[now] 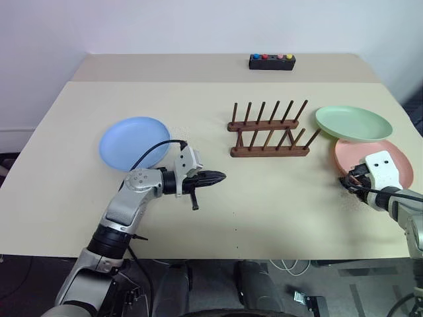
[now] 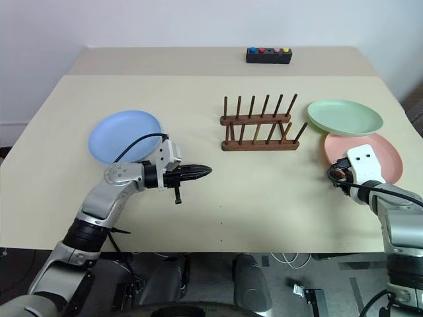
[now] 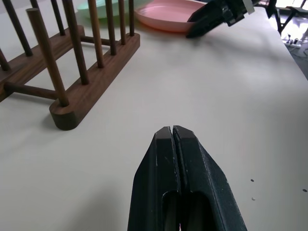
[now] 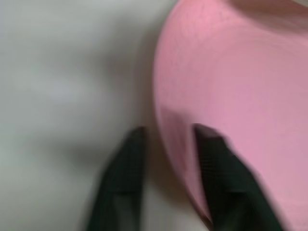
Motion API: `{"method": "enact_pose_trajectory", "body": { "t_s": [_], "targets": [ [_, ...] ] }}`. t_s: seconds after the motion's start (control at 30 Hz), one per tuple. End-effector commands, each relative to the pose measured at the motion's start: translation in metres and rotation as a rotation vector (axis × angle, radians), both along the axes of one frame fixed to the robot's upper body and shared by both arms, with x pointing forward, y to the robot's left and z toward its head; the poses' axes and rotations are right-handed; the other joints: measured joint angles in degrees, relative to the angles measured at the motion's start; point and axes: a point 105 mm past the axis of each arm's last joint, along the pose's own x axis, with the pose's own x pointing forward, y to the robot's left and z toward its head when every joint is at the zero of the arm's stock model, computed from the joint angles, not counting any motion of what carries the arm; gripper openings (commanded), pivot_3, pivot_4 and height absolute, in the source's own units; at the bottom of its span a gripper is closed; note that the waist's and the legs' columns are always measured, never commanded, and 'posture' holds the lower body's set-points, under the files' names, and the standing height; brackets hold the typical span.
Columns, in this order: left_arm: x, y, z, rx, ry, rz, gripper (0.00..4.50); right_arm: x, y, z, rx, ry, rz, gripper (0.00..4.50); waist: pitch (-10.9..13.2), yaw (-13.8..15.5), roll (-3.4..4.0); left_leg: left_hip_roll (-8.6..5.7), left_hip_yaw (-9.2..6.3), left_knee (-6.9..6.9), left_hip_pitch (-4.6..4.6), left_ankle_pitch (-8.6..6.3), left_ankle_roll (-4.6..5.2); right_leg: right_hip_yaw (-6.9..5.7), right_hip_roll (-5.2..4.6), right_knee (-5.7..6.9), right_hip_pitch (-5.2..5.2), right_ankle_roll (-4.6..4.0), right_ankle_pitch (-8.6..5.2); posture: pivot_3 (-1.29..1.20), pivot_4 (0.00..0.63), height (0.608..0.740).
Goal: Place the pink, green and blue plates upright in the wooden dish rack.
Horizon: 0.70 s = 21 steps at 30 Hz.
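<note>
dish rack (image 1: 269, 133) mid-table; one plate (image 1: 134, 142) left; two plates (image 1: 353, 123) overlapping right; box (image 1: 271, 61) behind

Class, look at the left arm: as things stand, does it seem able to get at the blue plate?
Probably yes. The blue plate lies flat beside the left gripper, with bare table around it. But the gripper is shut and points away, toward the rack.

- dish rack (image 1: 269, 130) — dark brown wood, smooth, faint satin sheen on the pegs
- pink plate (image 4: 231, 86), green plate (image 1: 353, 123), blue plate (image 1: 134, 142) — all look like matt plastic
- table (image 1: 264, 198) is a smooth beige top, matt
- left gripper (image 3: 179, 139) fingers — black plastic, slightly glossy
</note>
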Motion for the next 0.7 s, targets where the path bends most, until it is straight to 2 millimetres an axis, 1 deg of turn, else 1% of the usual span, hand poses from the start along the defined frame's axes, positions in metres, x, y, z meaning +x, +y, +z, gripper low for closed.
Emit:
{"method": "enact_pose_trajectory", "body": {
  "t_s": [0.03,0.2,0.37,0.5,0.53,0.6,0.7],
  "targets": [
    [-0.002,0.000,0.005,-0.013,-0.031,-0.006,0.00,-0.006,-0.005,0.009,-0.048,-0.003,0.015,0.06,0.0,0.1,-0.01,0.00,0.00,0.00,0.00,0.00,0.00,0.00,0.00,0.00,0.00,0.00,0.00,0.00,0.150,0.730],
    [-0.003,-0.005,0.002,-0.009,-0.025,-0.027,0.00,-0.019,0.000,0.015,-0.090,-0.008,0.078,0.06,0.0,0.1,-0.02,0.00,0.00,-0.01,0.00,0.00,0.00,0.00,0.00,-0.02,0.00,0.01,-0.01,0.00,0.150,0.730],
    [0.001,-0.010,0.006,0.000,-0.032,-0.076,0.00,-0.048,0.016,0.018,-0.130,-0.014,0.191,0.06,0.0,0.2,-0.04,0.00,-0.01,-0.01,-0.01,0.00,0.00,-0.02,0.01,-0.02,0.00,0.02,-0.02,0.00,0.150,0.730],
    [0.006,-0.011,0.008,0.010,-0.039,-0.091,0.00,-0.061,0.035,0.030,-0.179,-0.081,0.281,0.06,0.0,-0.3,-0.04,0.00,0.01,0.01,-0.01,0.00,0.00,0.00,0.01,-0.06,0.00,0.02,-0.02,0.00,0.150,0.730],
    [0.007,-0.012,0.009,0.005,-0.041,-0.089,0.00,-0.061,0.041,0.036,-0.187,-0.117,0.313,0.06,0.0,-0.3,-0.05,0.00,0.01,0.00,0.00,0.00,0.00,0.00,0.01,-0.05,0.00,0.03,-0.03,0.00,0.150,0.730],
    [0.009,-0.017,0.007,0.002,-0.040,-0.084,0.00,-0.063,0.044,0.047,-0.178,-0.171,0.324,0.06,0.0,-0.2,-0.04,0.01,0.01,-0.02,0.00,0.00,0.00,0.00,0.02,-0.05,-0.01,0.04,-0.04,0.00,0.150,0.730],
    [0.020,-0.022,-0.010,0.082,-0.066,-0.039,0.00,-0.070,0.053,0.059,-0.125,-0.204,0.354,0.06,0.0,0.1,-0.05,0.01,0.01,0.01,-0.02,0.00,0.00,0.00,0.01,-0.06,0.01,0.02,-0.02,0.00,0.150,0.730]
  ]
}}
